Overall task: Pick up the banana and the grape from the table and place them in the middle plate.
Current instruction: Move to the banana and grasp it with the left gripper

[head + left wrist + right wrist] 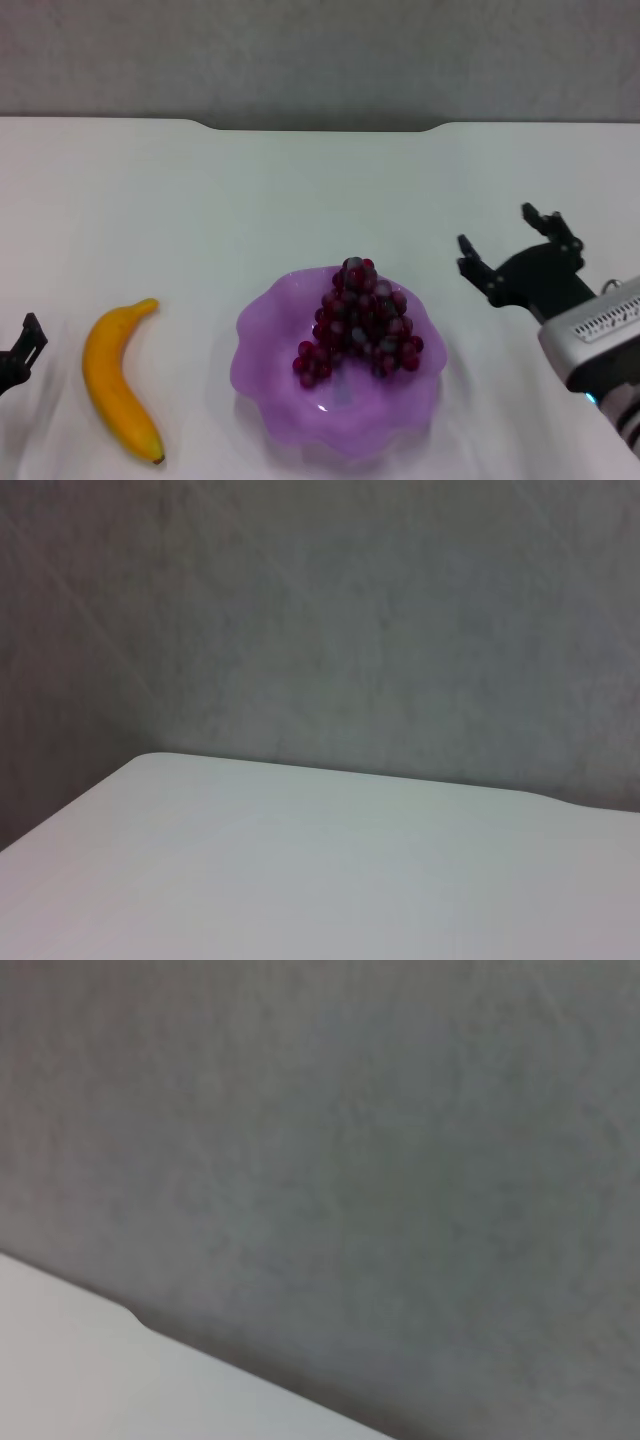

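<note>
Grapes, dark red-purple shiny bunch (357, 322), already in translucent purple scalloped plate (268, 372). Curved yellow banana (118, 380) on white table (200, 200), long axis 1-to-5 o'clock, at 3 o'clock from my left gripper (22, 350), the nearer one; that gripper is open. Right gripper (505, 245) wide open, empty.

Yellow-orange banana (117, 384) with a dark tip at nine o'clock of the translucent purple middle plate (262, 364); glossy dark red-purple grape (358, 323) inside; plain white table (300, 190); grey wall (320, 55); black right tool (508, 242), fingers spread.
</note>
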Available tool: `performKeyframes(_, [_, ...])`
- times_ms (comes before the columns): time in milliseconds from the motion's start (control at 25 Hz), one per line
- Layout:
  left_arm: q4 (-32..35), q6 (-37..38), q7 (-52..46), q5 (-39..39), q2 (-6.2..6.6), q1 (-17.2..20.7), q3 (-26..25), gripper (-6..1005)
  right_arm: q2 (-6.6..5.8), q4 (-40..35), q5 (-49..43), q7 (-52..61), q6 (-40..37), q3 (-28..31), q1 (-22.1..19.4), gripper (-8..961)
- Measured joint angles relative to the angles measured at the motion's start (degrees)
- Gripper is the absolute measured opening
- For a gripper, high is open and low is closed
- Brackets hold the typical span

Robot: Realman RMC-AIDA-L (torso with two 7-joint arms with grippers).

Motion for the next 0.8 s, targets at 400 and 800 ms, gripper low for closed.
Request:
performKeyframes(400, [-0.49,0.01,0.12,0.52,-0.13,-0.40,0.28,840,0.30,-13.72,0.02,2.05,-11.31,-0.73,1.88,861])
performKeyframes(800, [-0.69,-0.21,-0.09,0.68,-0.18,-0.34,0.88,838,0.13,-21.22,0.39,25.63,-6.36,-1.16,4.74,860])
